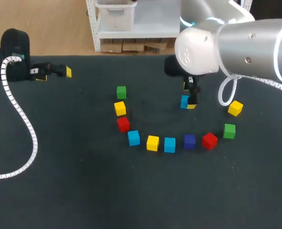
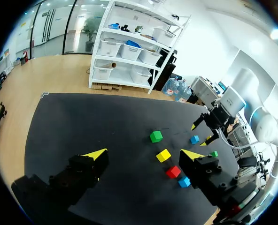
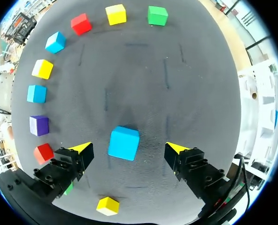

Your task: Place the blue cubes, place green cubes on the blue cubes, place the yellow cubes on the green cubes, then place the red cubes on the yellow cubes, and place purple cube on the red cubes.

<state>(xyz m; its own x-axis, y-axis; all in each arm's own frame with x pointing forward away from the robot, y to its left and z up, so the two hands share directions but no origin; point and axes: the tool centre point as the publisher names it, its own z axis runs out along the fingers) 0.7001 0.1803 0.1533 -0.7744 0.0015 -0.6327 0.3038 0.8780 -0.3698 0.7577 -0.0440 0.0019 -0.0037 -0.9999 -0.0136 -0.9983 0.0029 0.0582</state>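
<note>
Hovering over the middle of the table (image 1: 84, 191), the right gripper (image 3: 128, 149) has its fingers spread wide. A blue cube (image 3: 124, 143) sits on the table between them, touching neither yellow tip. The head view shows the cube partly hidden behind those fingers.

Ten more cubes lie in a curved row around the near side of the gripper, each resting singly on the table. From the left end they run:
- green cube (image 1: 121, 92)
- yellow cube (image 1: 120, 108)
- red cube (image 1: 123, 124), just beside the yellow one
- second blue cube (image 1: 134, 138)
- second yellow cube (image 1: 153, 142)
- third blue cube (image 1: 169, 144)
- purple cube (image 1: 189, 141)
- second red cube (image 1: 209, 140)
- second green cube (image 1: 229, 130)
- third yellow cube (image 1: 235, 108), at the right end and nearest the right arm

The left gripper (image 2: 143, 153) is at the far left corner of the table, well apart from every cube. Its fingers are also spread, with dark table and a few farther-off cubes showing between them. From its wrist view, the green, yellow, red and second blue cubes lie ahead of it. The right gripper stands farther off over the blue cube. A white coiled cable (image 1: 22, 119) loops across the left side of the table.
</note>
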